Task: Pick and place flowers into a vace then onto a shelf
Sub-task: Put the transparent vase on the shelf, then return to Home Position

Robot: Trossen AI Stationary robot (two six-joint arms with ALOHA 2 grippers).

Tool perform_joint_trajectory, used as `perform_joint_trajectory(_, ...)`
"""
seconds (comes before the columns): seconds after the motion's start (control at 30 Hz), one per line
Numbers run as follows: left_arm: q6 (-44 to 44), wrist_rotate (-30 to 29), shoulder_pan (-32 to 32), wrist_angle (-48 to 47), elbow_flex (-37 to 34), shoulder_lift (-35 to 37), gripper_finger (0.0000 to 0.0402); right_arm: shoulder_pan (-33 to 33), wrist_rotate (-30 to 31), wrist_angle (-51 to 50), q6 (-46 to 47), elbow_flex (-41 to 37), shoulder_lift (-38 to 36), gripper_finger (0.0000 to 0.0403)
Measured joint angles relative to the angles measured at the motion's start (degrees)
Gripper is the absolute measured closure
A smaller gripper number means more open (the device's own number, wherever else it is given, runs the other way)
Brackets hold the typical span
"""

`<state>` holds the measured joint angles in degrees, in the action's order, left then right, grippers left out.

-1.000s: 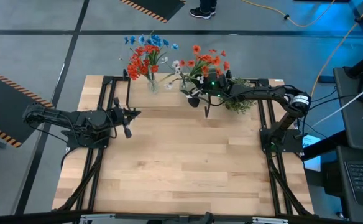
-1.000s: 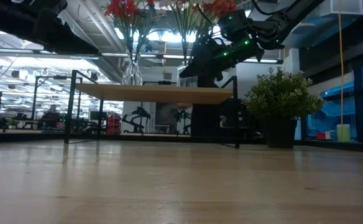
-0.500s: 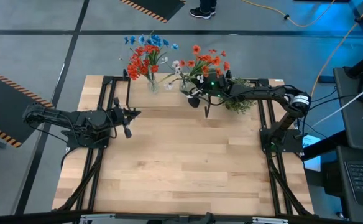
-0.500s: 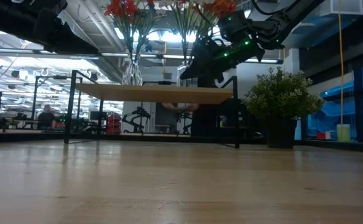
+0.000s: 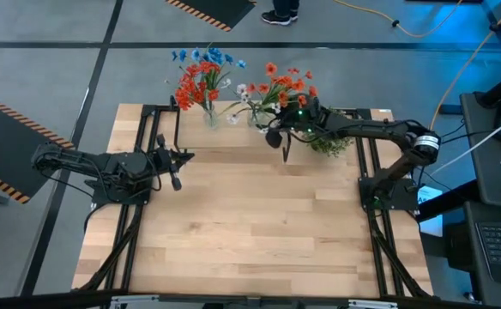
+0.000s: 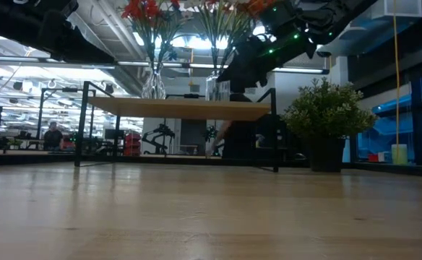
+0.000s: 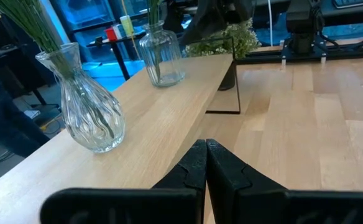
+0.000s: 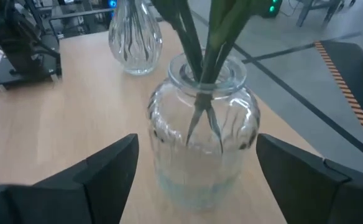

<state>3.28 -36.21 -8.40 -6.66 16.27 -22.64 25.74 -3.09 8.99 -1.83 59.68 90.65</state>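
The right arm's dark claw [image 6: 241,66] hangs above the light-wood shelf on thin black legs [image 6: 178,108]. Just beside it stands a clear glass jar [image 6: 215,89] holding green stems; a ribbed glass vase [image 6: 153,85] stands farther off.

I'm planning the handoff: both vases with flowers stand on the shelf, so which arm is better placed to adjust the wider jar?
The right. Its gripper hangs open on either side of the wider jar on the shelf, while the left gripper, fingers shut, waits out over the table, nearer the fluted vase.
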Motion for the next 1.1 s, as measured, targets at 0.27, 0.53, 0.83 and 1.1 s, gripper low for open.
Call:
perform_joint_trajectory(0.27, 0.0, 0.0, 0.0, 0.0, 0.0, 0.0, 0.0398, -0.3, 0.1, -6.8, 0.1, 0.0, -4.5, 0.0076)
perform_joint_trajectory(0.53, 0.0, 0.0, 0.0, -0.1, 0.0, 0.0, 0.0398, -4.2, 6.4, -14.1, 0.2, 0.0, -8.7, 0.0076)
perform_joint_trajectory(0.83, 0.0, 0.0, 0.0, -0.1, 0.0, 0.0, 0.0398, -8.7, 10.4, -14.4, 1.0, 0.0, -9.2, 0.0076)
perform_joint_trajectory(1.1, 0.3, 0.0, 0.0, -0.1, 0.0, 0.0, 0.0398, -14.0, 12.6, -2.0, 1.8, -8.7, -9.6, 0.0076)
